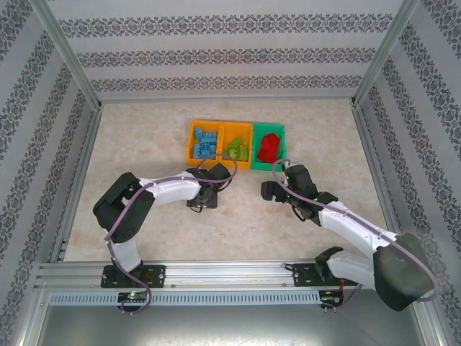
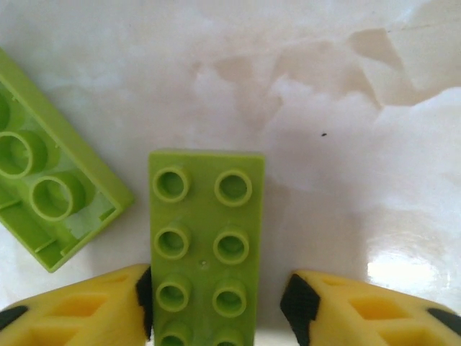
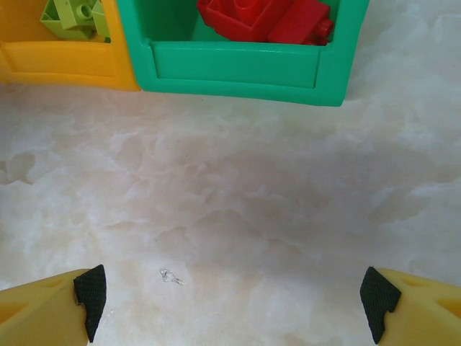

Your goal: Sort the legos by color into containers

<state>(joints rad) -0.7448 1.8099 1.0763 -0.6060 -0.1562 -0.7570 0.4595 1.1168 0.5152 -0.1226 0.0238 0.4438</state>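
I can read nothing here. There is no word, number or brand on the light green brick (image 2: 205,245) right in front of me. The front wall of the orange bin (image 3: 65,61) is plain, and so is that of the green bin (image 3: 238,72) to its right. The patterned walls (image 1: 230,54) at the far side carry only bands of ornament, no letters.

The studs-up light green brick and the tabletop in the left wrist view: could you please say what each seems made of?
Studs-up light green brick: probably moulded plastic, smooth satin finish, crisp studs. Tabletop: glossy, marble-patterned, perhaps laminate or stone; a glare shows.
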